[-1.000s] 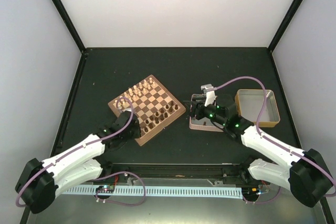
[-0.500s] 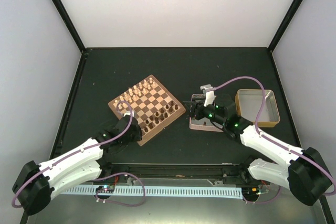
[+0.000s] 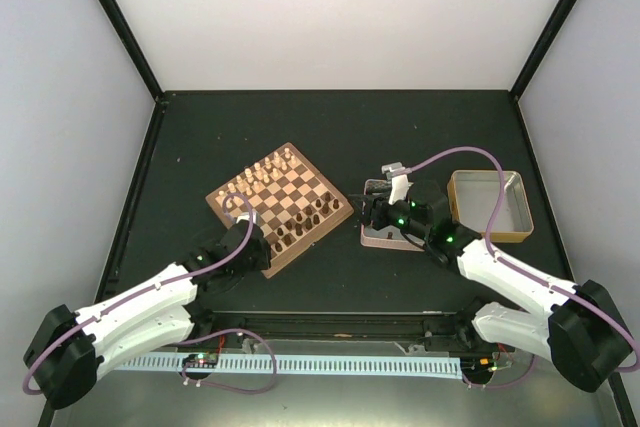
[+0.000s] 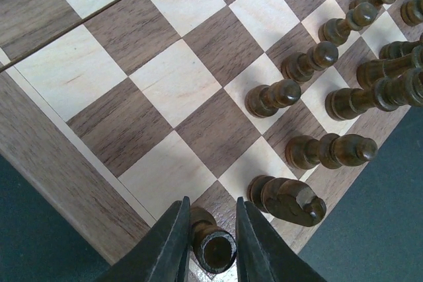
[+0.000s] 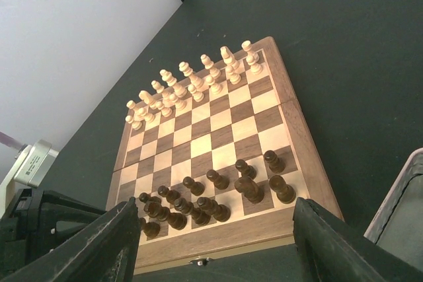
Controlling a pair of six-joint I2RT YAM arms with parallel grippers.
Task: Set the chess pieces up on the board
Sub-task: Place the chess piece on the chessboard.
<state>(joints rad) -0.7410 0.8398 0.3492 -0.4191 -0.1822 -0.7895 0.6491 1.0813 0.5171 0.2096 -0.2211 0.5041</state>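
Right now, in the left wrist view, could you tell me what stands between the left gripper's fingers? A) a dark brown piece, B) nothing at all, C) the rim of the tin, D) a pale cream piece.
A: a dark brown piece stands upright between the fingers of the left gripper, on a dark square close to the rim of the board.

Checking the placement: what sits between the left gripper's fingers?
A dark brown chess piece, on a dark edge square of the board, sits between the left gripper's fingers; the left wrist view shows it.
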